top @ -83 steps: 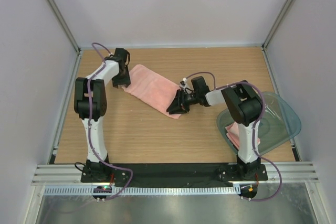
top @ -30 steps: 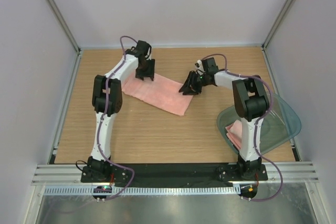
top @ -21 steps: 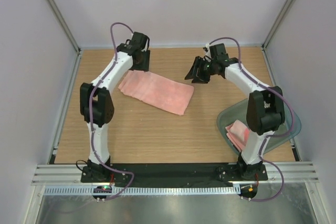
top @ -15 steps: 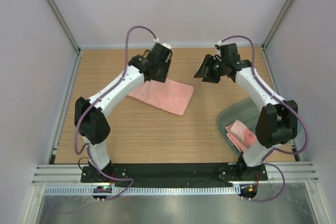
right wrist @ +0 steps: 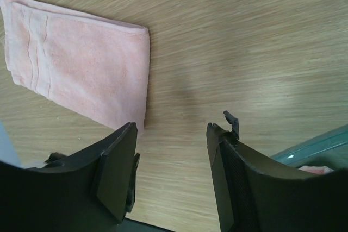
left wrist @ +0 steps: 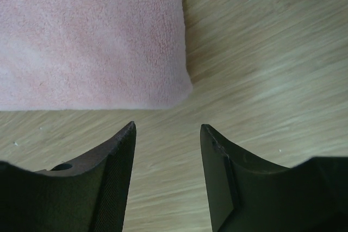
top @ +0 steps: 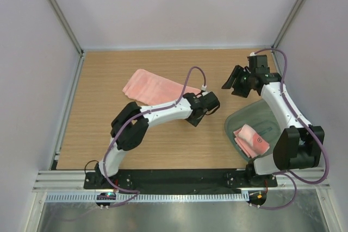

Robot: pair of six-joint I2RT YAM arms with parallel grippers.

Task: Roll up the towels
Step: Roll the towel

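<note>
Half open and empty on the left gripper (left wrist: 167, 150), pointing at the near right corner of the flat towel (left wrist: 92, 36) just ahead. Stretched long from far left to near right. Open and empty too on the right gripper (top: 232, 84), well off to the right. Nearer for the left arm, so likely its job. Bunched in the tub (top: 291, 118), near right, the other towel (top: 249, 138).

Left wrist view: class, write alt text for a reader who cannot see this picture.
A salmon-pink towel lies flat on a wooden table, one corner pointing toward the camera. Below it, the left gripper has its dark jaws open and empty, just short of that corner.
</note>
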